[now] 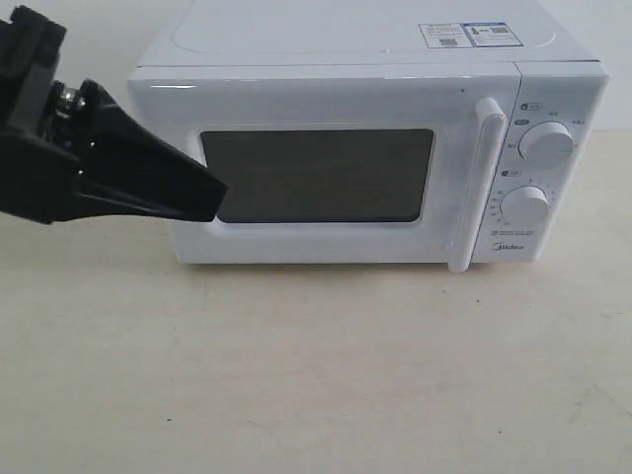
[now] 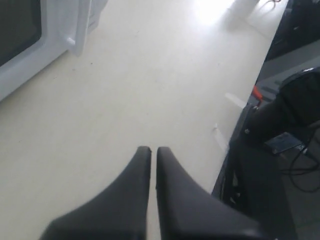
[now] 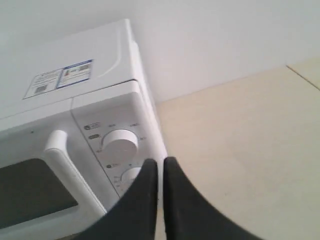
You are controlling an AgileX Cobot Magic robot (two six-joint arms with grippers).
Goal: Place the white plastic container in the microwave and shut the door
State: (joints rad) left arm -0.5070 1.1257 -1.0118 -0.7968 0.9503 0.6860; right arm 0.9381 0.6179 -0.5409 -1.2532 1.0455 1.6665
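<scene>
The door (image 1: 321, 176) of the Midea microwave (image 1: 346, 44) sits flush and shut. The white plastic container shows nowhere, neither on the desk (image 1: 316, 375) nor through the dark window, so it is likely inside and the task looks finished, though unconfirmed. The left fingers (image 1: 148, 188), together and empty, hang at 9 o'clock of the window; the right fingers (image 3: 142, 200) are likewise together, empty.
</scene>
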